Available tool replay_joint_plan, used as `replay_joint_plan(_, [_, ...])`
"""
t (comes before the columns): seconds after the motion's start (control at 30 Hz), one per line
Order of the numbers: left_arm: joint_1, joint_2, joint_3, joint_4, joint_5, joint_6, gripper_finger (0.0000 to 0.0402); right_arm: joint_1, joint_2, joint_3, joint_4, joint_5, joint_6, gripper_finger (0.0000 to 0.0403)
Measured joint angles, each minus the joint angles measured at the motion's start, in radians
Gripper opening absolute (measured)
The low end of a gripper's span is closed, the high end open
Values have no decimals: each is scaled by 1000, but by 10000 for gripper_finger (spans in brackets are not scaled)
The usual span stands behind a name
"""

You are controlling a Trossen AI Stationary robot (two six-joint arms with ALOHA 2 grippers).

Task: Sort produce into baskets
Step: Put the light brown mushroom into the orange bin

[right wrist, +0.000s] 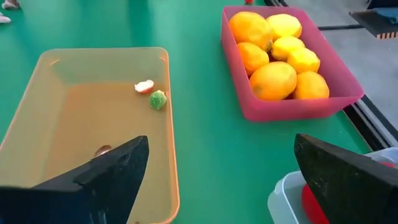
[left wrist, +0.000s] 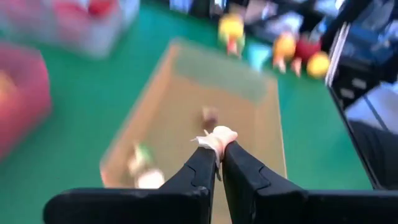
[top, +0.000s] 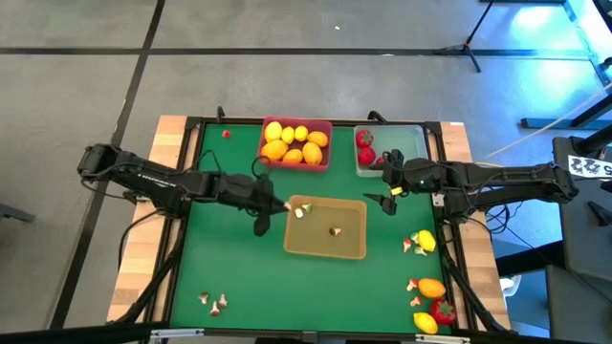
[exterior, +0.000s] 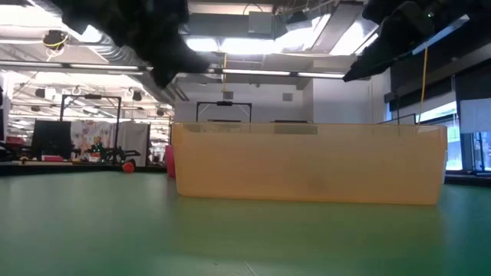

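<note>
Pinching mushroom piece [left wrist: 217, 138] at fingertips [left wrist: 208, 157], over tan basket [left wrist: 273, 134]

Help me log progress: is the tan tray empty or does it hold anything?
Not empty. The tan tray holds a few small pieces, a white-red bit, a green bit and another farther along.

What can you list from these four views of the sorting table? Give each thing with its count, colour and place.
pink-red tray: one, far side of the mat
lemons: about seven, yellow and orange, in the pink-red tray
clear tray: one, pale, right of the pink-red tray
red fruits: at least two, in the clear tray
tan tray: one, mid-mat
small bits: three, pale, green and brown, in the tan tray
loose produce: mixed colours, by the mat's right edge
mushroom bits: three, near left
left gripper: shut on a pale mushroom piece, over the tan tray
right gripper: open, between the clear and tan trays
</note>
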Motion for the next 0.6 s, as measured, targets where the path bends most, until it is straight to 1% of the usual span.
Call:
replay_joint_plan(0.13, [8,9,0,120,-116,86,20,0,5,0,46,-1,-18,399])
replay_joint_plan(0.2, [9,31,1,161,-152,104,21,1,5,0,45,-5,-17,399])
replay_joint_plan(0.3, [8,86,12,218,-157,103,21,0,9,0,43,-7,-13,399])
replay_joint_plan(0.5, [37,198,69,225,-159,101,22,0,9,0,44,0,-13,399])
replay_joint_plan(0.6, [56,254,107,226,-160,99,41,0,9,0,41,0,-11,399])
